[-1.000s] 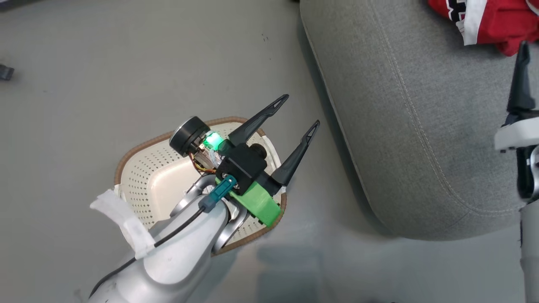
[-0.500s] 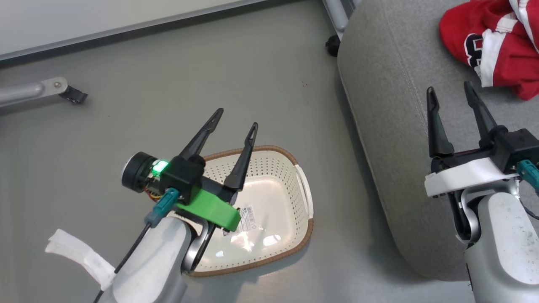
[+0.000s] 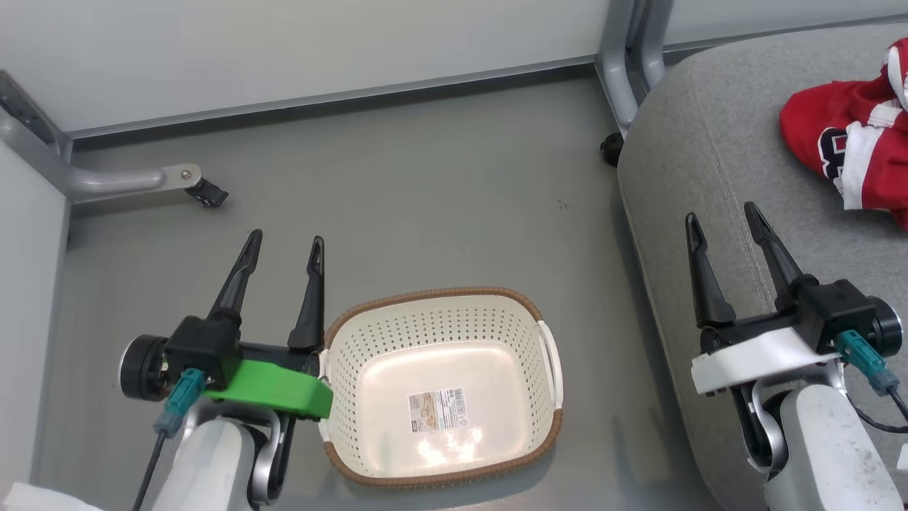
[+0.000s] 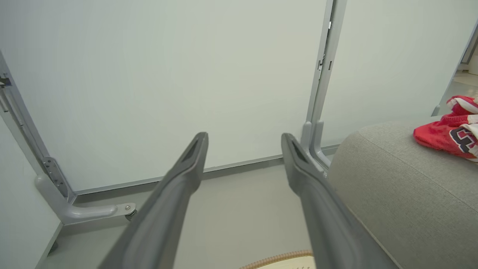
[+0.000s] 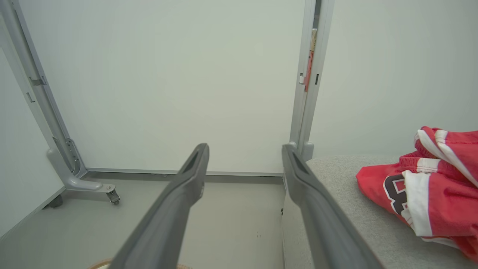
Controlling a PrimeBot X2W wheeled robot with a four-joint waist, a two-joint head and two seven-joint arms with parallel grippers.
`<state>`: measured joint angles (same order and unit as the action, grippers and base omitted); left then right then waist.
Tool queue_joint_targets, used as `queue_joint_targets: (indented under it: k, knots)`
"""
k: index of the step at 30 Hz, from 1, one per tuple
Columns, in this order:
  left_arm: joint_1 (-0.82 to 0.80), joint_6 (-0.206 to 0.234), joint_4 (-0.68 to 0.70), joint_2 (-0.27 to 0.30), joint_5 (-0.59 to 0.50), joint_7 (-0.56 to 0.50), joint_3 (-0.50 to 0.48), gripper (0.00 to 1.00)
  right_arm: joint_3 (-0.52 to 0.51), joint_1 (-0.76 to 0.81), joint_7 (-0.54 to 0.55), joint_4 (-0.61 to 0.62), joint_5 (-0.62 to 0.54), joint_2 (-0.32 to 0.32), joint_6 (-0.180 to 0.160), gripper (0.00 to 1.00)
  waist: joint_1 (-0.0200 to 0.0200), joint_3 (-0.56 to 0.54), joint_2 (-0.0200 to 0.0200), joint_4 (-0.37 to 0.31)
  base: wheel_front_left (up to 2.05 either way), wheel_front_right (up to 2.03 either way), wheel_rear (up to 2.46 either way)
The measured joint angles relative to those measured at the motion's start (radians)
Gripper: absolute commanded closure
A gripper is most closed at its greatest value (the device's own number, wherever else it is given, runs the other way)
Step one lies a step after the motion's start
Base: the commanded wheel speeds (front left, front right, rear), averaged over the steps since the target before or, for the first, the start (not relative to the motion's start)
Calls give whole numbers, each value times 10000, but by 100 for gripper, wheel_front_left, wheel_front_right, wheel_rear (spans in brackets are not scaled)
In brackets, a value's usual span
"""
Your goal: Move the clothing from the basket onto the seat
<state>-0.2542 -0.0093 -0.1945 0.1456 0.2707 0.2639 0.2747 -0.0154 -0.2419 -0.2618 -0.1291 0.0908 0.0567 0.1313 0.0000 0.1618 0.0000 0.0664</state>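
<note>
The cream perforated basket (image 3: 369, 348) with its brown rim stands on the floor, holding just a paper label (image 3: 438, 411) on its bottom. Red clothing (image 3: 844, 152) with white trim and a dark numeral lies bunched on the grey seat (image 3: 681, 184), also visible as clothing (image 5: 422, 194) on the seat (image 5: 336, 175) and as clothing (image 4: 448, 132) on the seat (image 4: 392, 179). My left gripper (image 3: 285, 241) hangs open and empty just left of the basket. My right gripper (image 3: 720, 216) is open and empty over the seat's left edge, short of the clothing.
White partition panels (image 3: 319, 50) with grey metal posts and footed casters (image 3: 206, 191) close off the back. A partition wall (image 3: 28, 312) bounds the left side. Grey floor (image 3: 425, 184) stretches between the basket and the panels.
The head camera has tilted up, so the whole picture shifted. My left gripper came off the basket's middle to its left side, uncovering the bare bottom. The right gripper's fingers stay open over the seat edge.
</note>
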Motion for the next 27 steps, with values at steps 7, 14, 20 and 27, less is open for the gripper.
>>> queue_joint_targets:
  k: [7, 14, 20, 27]
  knots:
    - [531, -128, 155, -232, -276, 0, -803, 0, -134, 889, 0, 326, 6, -54, 0, 0, 0, -432, 0, 286, 0, 0, 0]
    - [1125, -165, 389, -451, -506, 0, -1438, 0, -150, 1702, 0, 617, 339, -71, 0, 0, 0, -839, 0, 493, 0, 0, 0]
    - [1663, -228, 612, -606, -773, 0, -1829, 0, -98, 2007, 0, 688, 460, -73, 0, 0, 0, -1061, 0, 586, 0, 0, 0]
    - [2073, -349, 750, -750, -945, 0, -2015, 0, -13, 2115, 0, 694, 512, -75, 0, 0, 0, -1209, 0, 668, 0, 0, 0]
